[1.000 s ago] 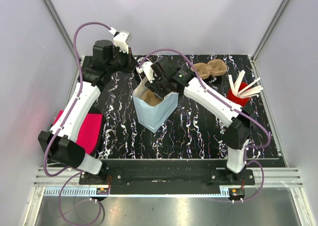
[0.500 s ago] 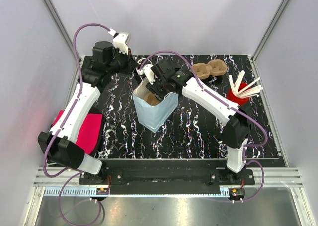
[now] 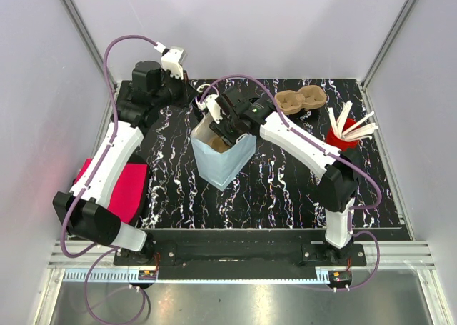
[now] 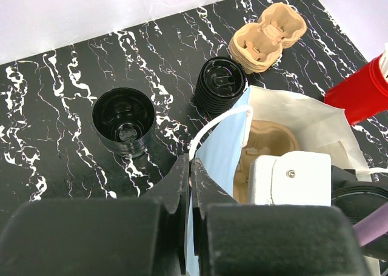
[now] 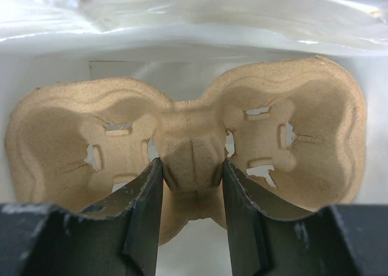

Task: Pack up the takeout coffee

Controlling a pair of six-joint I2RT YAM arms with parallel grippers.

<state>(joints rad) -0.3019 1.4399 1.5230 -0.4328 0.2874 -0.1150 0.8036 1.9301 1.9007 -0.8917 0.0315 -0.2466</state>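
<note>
A light-blue paper bag (image 3: 223, 162) stands open in the middle of the black marbled table (image 3: 285, 189). My left gripper (image 4: 192, 165) is shut on the bag's white handle and holds the mouth open. My right gripper (image 5: 193, 174) reaches down into the bag and is shut on the middle ridge of a brown pulp cup carrier (image 5: 291, 124). White bag walls surround the carrier. From above, the right gripper (image 3: 227, 128) hides most of the carrier in the bag's mouth. The left wrist view shows part of the carrier (image 4: 264, 138) inside the bag.
More pulp carriers (image 3: 301, 100) lie stacked at the back. A stack of black lids (image 4: 219, 85) and a black cup (image 4: 124, 119) stand behind the bag. A red cup with wooden stirrers (image 3: 344, 133) is at the right, a pink cloth (image 3: 127, 186) at the left edge.
The right arm has shifted slightly left and further into the bag with the carrier. The left gripper has kept its hold on the bag's white handle.
</note>
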